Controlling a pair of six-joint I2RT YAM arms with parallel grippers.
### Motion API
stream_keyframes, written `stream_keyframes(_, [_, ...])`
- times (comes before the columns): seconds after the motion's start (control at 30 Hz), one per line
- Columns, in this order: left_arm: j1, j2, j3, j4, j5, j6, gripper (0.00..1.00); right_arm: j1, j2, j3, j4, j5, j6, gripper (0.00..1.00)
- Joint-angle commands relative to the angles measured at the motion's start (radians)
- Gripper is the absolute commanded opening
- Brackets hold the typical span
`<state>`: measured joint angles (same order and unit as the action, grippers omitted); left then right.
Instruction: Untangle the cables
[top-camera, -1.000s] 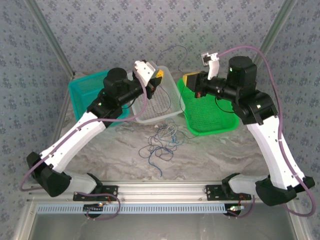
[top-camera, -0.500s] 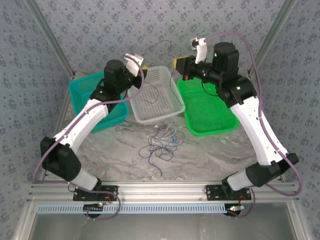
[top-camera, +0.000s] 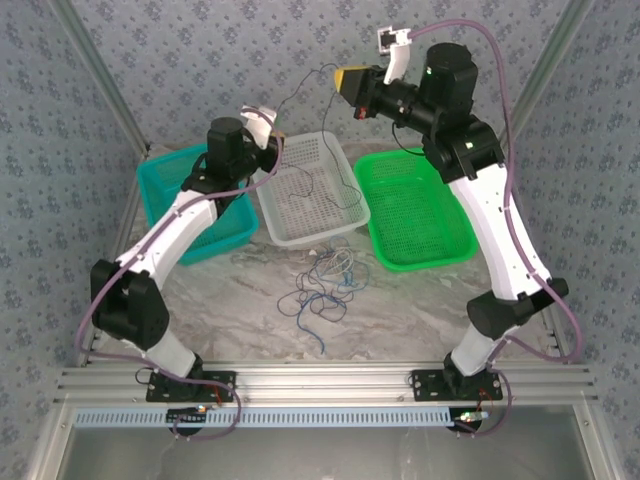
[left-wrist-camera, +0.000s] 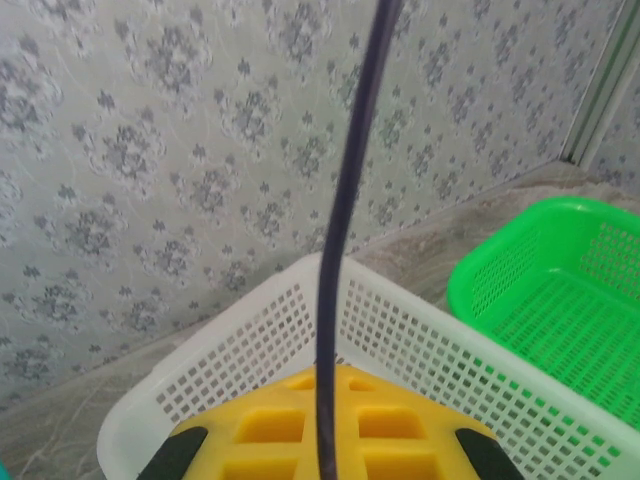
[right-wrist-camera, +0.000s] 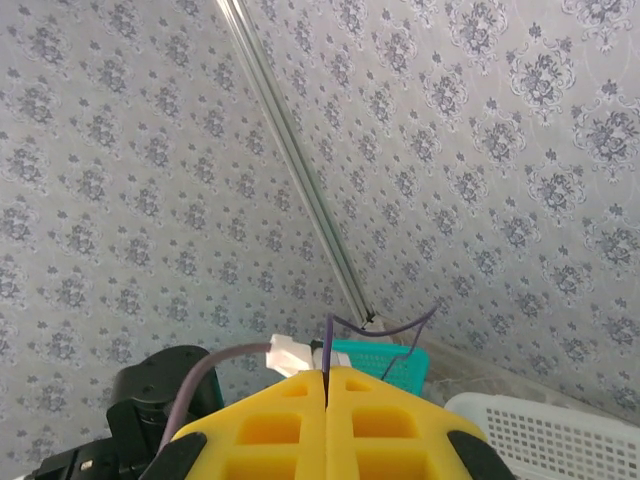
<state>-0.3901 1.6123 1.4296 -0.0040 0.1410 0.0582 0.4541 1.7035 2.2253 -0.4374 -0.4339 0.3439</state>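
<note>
A tangle of thin blue, dark and pale cables (top-camera: 325, 280) lies on the marble table in front of the baskets. One dark purple cable (top-camera: 305, 86) stretches through the air between my two grippers. My left gripper (top-camera: 278, 140) hangs over the back left corner of the white basket (top-camera: 352, 190). Its yellow jaws (left-wrist-camera: 325, 378) are shut on that cable (left-wrist-camera: 345, 200), which rises straight out of them. My right gripper (top-camera: 346, 77) is raised high near the back wall. It (right-wrist-camera: 328, 374) is shut on the same purple cable (right-wrist-camera: 385, 327), which bends off to the left.
Three baskets stand in a row at the back: teal (top-camera: 165, 185), white, and green (top-camera: 415, 215). The white basket (left-wrist-camera: 420, 335) and green basket (left-wrist-camera: 560, 300) lie below my left gripper. Patterned walls close in behind and at the sides.
Both arms swung back. The right gripper rose leftward toward the back wall and the left drew back over the white basket's corner, lifting the purple cable between them.
</note>
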Motion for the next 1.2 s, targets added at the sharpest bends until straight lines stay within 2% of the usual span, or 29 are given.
stream_keyframes(0.0, [0.017,0.039,0.035,-0.001,-0.012,-0.016,0.01,0.004,0.079,0.014,-0.043,0.004,-0.013,0.00])
stream_keyframes(0.2, [0.053,0.121,0.035,-0.020,-0.006,-0.086,0.03,-0.001,0.192,-0.036,-0.032,-0.023,0.001,0.00])
stream_keyframes(0.37, [0.057,0.172,0.040,-0.059,0.038,-0.098,0.13,-0.008,0.260,-0.119,-0.069,-0.021,0.011,0.00])
stream_keyframes(0.43, [0.057,0.190,0.049,-0.088,0.058,-0.105,0.19,-0.013,0.261,-0.191,-0.046,-0.007,0.019,0.00])
stream_keyframes(0.53, [0.057,0.214,0.071,-0.145,0.077,-0.108,0.38,-0.022,0.258,-0.284,-0.012,0.019,0.046,0.00])
stream_keyframes(0.6, [0.057,0.221,0.082,-0.188,0.074,-0.115,0.45,-0.027,0.268,-0.312,-0.007,0.026,0.060,0.00])
stream_keyframes(0.73, [0.057,0.175,0.058,-0.207,0.047,-0.162,0.51,-0.028,0.334,-0.257,-0.089,0.005,0.055,0.07])
stream_keyframes(0.83, [0.059,0.100,0.005,-0.183,0.010,-0.215,0.62,-0.025,0.430,-0.136,-0.234,-0.040,0.014,0.11])
stream_keyframes(0.93, [0.058,0.013,-0.067,-0.162,-0.001,-0.261,0.73,-0.021,0.505,-0.037,-0.359,-0.024,-0.028,0.20])
stream_keyframes(0.97, [0.058,-0.015,-0.095,-0.164,-0.011,-0.277,0.76,-0.024,0.515,-0.025,-0.382,-0.001,-0.036,0.31])
stream_keyframes(1.03, [0.058,-0.075,-0.156,-0.170,-0.035,-0.310,0.79,-0.034,0.515,-0.032,-0.388,0.034,-0.039,0.58])
stream_keyframes(1.07, [0.058,-0.109,-0.194,-0.167,-0.040,-0.330,0.81,-0.041,0.512,-0.032,-0.388,0.036,-0.040,0.66])
stream_keyframes(1.17, [0.055,-0.211,-0.309,-0.148,-0.026,-0.364,0.83,-0.060,0.510,-0.011,-0.396,0.025,-0.046,0.68])
